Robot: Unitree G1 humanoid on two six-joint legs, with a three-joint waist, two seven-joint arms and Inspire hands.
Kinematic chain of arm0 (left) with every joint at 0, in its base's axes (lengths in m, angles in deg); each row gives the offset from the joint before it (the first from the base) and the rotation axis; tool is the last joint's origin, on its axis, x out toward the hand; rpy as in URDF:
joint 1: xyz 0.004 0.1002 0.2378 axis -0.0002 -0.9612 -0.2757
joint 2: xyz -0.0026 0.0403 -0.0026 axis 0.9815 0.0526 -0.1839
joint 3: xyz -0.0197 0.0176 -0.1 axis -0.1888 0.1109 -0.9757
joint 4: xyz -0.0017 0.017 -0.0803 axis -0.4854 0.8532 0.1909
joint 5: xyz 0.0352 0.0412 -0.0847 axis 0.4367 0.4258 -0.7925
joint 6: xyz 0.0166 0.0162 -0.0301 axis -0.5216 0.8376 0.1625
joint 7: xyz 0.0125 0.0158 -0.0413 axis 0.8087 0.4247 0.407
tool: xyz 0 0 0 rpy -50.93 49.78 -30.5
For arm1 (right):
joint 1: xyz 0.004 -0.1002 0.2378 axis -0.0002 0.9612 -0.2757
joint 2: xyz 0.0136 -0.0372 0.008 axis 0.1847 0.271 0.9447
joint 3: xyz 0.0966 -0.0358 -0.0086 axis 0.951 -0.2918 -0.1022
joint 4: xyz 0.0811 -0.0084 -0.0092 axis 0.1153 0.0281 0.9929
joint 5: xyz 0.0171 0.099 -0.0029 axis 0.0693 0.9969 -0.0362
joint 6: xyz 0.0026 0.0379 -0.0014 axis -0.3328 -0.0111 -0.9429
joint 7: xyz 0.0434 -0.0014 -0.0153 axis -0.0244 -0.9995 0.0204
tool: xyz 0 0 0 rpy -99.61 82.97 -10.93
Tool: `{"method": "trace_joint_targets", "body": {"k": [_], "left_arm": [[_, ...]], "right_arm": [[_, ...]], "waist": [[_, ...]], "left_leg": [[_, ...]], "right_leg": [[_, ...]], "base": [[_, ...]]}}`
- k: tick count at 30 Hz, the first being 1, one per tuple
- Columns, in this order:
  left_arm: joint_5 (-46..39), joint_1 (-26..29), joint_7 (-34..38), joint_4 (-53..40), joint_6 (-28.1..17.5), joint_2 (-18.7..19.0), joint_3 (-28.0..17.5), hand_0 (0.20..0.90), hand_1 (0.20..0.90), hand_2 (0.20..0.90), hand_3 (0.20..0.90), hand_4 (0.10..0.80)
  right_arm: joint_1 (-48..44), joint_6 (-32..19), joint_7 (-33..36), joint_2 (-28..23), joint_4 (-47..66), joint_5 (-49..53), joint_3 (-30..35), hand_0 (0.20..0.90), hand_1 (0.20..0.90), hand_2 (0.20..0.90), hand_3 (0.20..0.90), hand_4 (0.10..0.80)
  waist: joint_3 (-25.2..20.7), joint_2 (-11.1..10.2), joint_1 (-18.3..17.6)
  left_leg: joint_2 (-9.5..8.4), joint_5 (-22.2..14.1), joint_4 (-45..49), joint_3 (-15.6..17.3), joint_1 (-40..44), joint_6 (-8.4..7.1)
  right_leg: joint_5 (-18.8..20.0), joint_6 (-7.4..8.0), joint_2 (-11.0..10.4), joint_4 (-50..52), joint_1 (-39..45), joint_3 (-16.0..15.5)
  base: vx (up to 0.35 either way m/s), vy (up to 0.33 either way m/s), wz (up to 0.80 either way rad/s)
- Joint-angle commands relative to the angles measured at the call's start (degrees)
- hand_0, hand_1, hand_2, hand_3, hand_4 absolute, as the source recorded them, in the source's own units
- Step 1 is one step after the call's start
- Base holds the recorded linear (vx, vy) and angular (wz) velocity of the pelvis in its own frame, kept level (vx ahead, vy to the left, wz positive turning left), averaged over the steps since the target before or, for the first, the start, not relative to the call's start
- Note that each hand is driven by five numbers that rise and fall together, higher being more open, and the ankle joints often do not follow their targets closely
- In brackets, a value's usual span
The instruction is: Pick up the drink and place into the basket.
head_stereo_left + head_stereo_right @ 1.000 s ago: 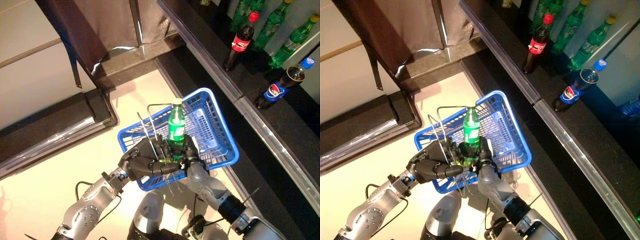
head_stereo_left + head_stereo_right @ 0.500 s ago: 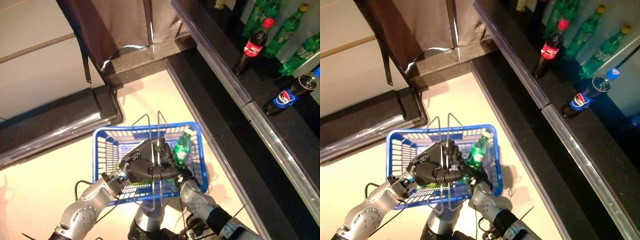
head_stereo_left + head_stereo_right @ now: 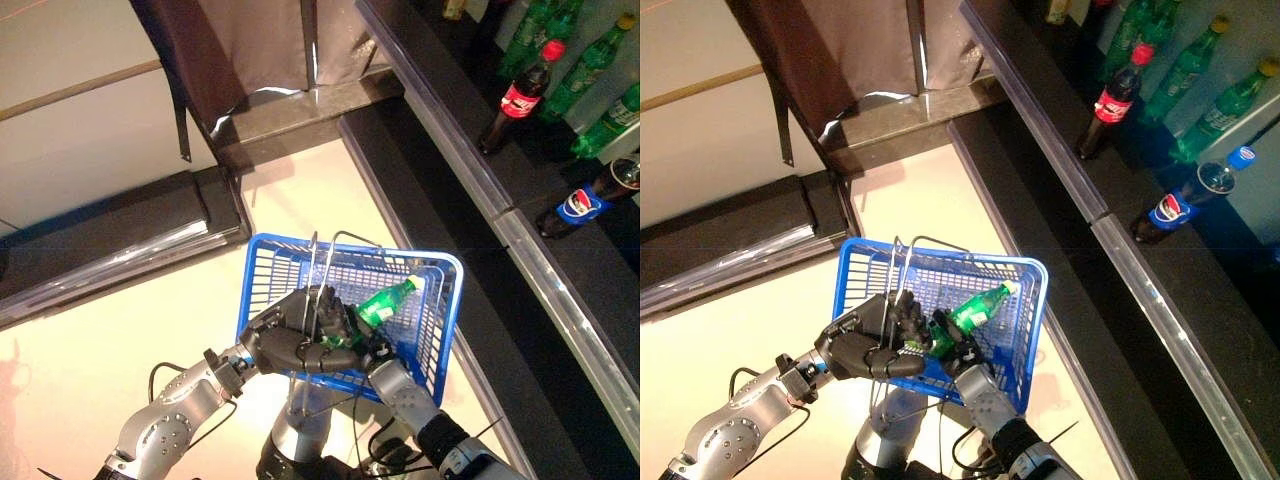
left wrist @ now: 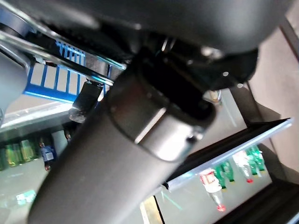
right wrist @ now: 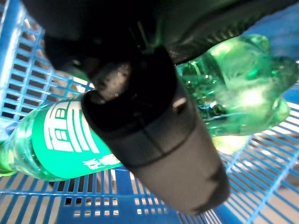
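Note:
The blue basket [image 3: 275, 268] hangs in front of me from its thin wire handles [image 3: 322, 262]. My left hand [image 3: 285, 340] is shut on them. A green bottle [image 3: 385, 298] lies tilted inside the basket, its cap toward the far right rim. My right hand [image 3: 365, 345] reaches into the basket and is curled round the bottle's lower end. In the right wrist view the thumb [image 5: 149, 140] wraps over the green bottle [image 5: 56, 140], with the blue basket mesh [image 5: 28, 79] close behind it.
A dark shelf runs along the right with a red-capped cola bottle [image 3: 515, 100], green bottles [image 3: 600, 60] and a blue-labelled cola bottle [image 3: 585, 200]. A dark low platform [image 3: 120, 250] lies at the left and a brown cabinet [image 3: 230, 50] behind. The pale floor lies below the basket.
The green bottle stood upright above the basket a second ago; now it lies tilted low inside it, still in my right hand. The basket has swung round and the view has shifted.

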Motion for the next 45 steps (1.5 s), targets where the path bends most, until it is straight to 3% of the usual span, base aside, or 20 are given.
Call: {"method": "trace_joint_targets", "body": {"k": [1, 12, 18, 19, 20, 21, 23, 24, 25, 36, 45], "left_arm": [[-11.33, 1.90, -11.51, -18.41, -7.58, -6.62, -3.14, 0.300, 0.300, 0.300, 0.200, 0.100], [-12.07, 0.14, -13.26, -19.36, -6.91, -5.73, -2.97, 0.300, 0.300, 0.300, 0.200, 0.100], [-11.32, -0.15, -13.52, -19.29, -6.93, -5.70, -2.83, 0.300, 0.300, 0.300, 0.200, 0.100], [-11.16, -0.47, -13.89, -19.18, -6.97, -5.67, -3.07, 0.300, 0.300, 0.300, 0.200, 0.100], [-11.12, -0.56, -13.96, -19.17, -6.93, -5.66, -3.17, 0.300, 0.300, 0.300, 0.200, 0.100], [-11.20, -0.79, -13.85, -19.38, -6.67, -5.49, -3.49, 0.300, 0.300, 0.300, 0.200, 0.100], [-11.34, -1.08, -13.95, -19.59, -6.18, -5.46, -3.90, 0.300, 0.300, 0.300, 0.200, 0.100], [-11.36, -1.39, -14.06, -19.66, -5.97, -5.41, -4.21, 0.300, 0.300, 0.300, 0.200, 0.100], [-11.55, -1.64, -14.24, -19.49, -6.05, -5.30, -4.51, 0.300, 0.300, 0.300, 0.200, 0.100], [-12.27, -2.57, -14.40, -19.75, -5.53, -4.86, -6.15, 0.300, 0.300, 0.300, 0.200, 0.100], [-11.69, -4.74, -13.71, -19.75, -5.34, -5.03, -8.76, 0.300, 0.300, 0.300, 0.200, 0.100]], "right_arm": [[0.25, 2.15, -6.33, 6.53, 1.21, 4.50, -2.33, 0.300, 0.300, 0.300, 0.200, 0.100], [0.30, 3.16, -6.31, 6.08, -2.30, 12.32, 2.74, 0.300, 0.300, 0.300, 0.200, 0.100], [0.03, 3.62, -6.85, 5.05, -3.59, 10.37, 5.62, 0.314, 0.314, 0.314, 0.216, 0.116], [0.41, 4.34, -6.69, 4.12, -4.04, 9.86, 6.76, 0.399, 0.399, 0.399, 0.315, 0.215], [0.56, 4.42, -6.75, 3.88, -4.16, 9.60, 7.04, 0.420, 0.420, 0.420, 0.340, 0.240], [0.89, 4.70, -7.30, 3.24, -4.90, 8.98, 7.89, 0.509, 0.509, 0.509, 0.444, 0.344], [1.24, 4.86, -7.59, 3.04, -5.24, 8.40, 8.65, 0.578, 0.578, 0.578, 0.524, 0.424], [1.27, 4.72, -7.70, 2.77, -5.55, 7.97, 9.17, 0.700, 0.700, 0.700, 0.667, 0.567], [1.27, 4.72, -7.88, 2.45, -5.95, 7.53, 9.68, 0.900, 0.900, 0.900, 0.900, 0.800], [2.26, 2.67, -8.93, 0.76, -0.77, 4.25, 9.99, 0.900, 0.900, 0.900, 0.900, 0.800], [10.07, -2.04, -10.18, -2.53, 19.05, -4.01, 6.71, 0.900, 0.900, 0.900, 0.900, 0.800]], "waist": [[-12.08, 1.68, -0.46], [-11.22, 2.19, -0.14], [-10.95, 2.18, -0.31], [-10.96, 2.18, -0.44], [-10.97, 2.19, -0.45], [-10.98, 2.26, -0.45], [-10.94, 2.28, -0.38], [-10.90, 2.27, -0.33], [-10.85, 2.22, -0.34], [-9.56, 1.76, -0.49], [-8.80, 0.18, -2.55]], "left_leg": [[-3.25, -0.68, 4.79, -0.72, -3.95, 2.93], [-3.44, -0.68, 5.20, -0.49, -4.08, 3.18], [-3.43, -0.70, 5.14, -0.35, -3.83, 3.30], [-3.43, -0.76, 5.17, -0.20, -3.85, 3.33], [-3.42, -0.76, 5.14, -0.18, -3.84, 3.35], [-3.41, -0.68, 4.95, -0.13, -3.81, 3.46], [-3.46, -0.75, 4.98, -0.18, -3.76, 3.54], [-3.50, -0.81, 5.07, -0.22, -3.71, 3.57], [-3.54, -0.96, 5.16, -0.18, -3.68, 3.61], [-3.03, -1.01, 5.03, 0.23, -3.62, 3.95], [-2.03, -0.76, 4.15, 1.30, -3.50, 4.29]], "right_leg": [[6.34, -4.17, 5.58, -5.72, 2.99, -3.19], [6.56, -3.92, 5.35, -5.17, 3.01, -3.41], [6.73, -3.77, 5.32, -5.20, 3.23, -3.28], [6.73, -3.72, 5.24, -5.18, 3.23, -3.28], [6.75, -3.69, 5.19, -5.18, 3.25, -3.30], [6.79, -3.59, 5.11, -5.17, 3.28, -3.36], [6.79, -3.54, 5.03, -5.06, 3.34, -3.46], [6.81, -3.49, 5.02, -5.06, 3.47, -3.50], [6.80, -3.44, 5.04, -5.19, 3.59, -3.49], [7.22, -3.04, 4.97, -5.16, 3.45, -3.58], [7.64, -2.45, 5.34, -5.39, 2.63, -2.89]], "base": [[0.050, 0.003, 0.04], [0.012, -0.002, 0.00], [0.030, 0.001, 0.00], [0.000, 0.000, 0.00], [0.047, 0.022, 0.02], [0.047, 0.015, 0.04], [0.045, 0.008, 0.08], [0.044, 0.010, 0.09], [0.045, 0.013, 0.08], [0.003, -0.004, 0.02], [-0.022, -0.018, 0.00]]}}
